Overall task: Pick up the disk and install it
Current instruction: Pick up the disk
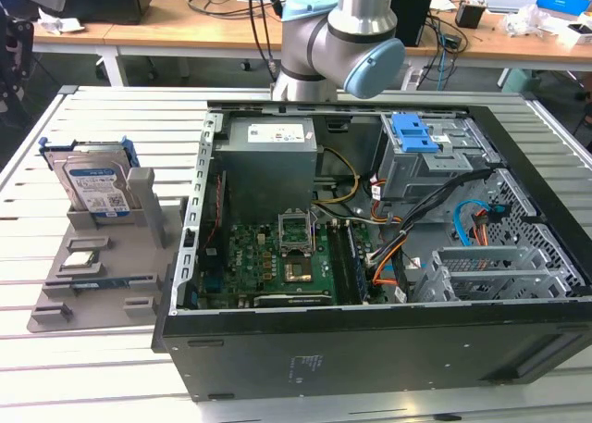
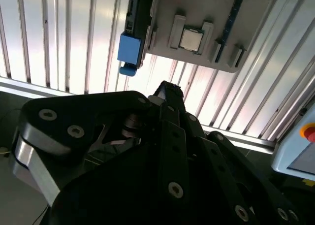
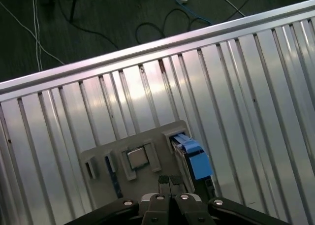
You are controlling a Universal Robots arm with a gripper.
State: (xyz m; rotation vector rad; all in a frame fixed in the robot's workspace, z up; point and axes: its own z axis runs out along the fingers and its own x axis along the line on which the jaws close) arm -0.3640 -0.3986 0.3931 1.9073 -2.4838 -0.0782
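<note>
The disk (image 1: 92,187) stands on edge in a slot of the grey fixture (image 1: 97,275) at the exterior view's left, its white-and-blue label facing forward and blue rails around it. In both wrist views I see it edge-on from high above, as a dark edge with a blue rail end (image 3: 196,162) (image 2: 130,52). My gripper (image 3: 170,180) (image 2: 166,92) hangs well above the fixture, near the disk's blue end. Its two fingers are pressed together with nothing between them.
An open computer case (image 1: 370,349) fills the table's middle and the exterior view's right, with a blue-latched drive cage (image 1: 418,136) at its back. A small silver chip (image 3: 138,157) lies on the fixture. The slatted table's edge (image 3: 147,45) borders dark floor with cables.
</note>
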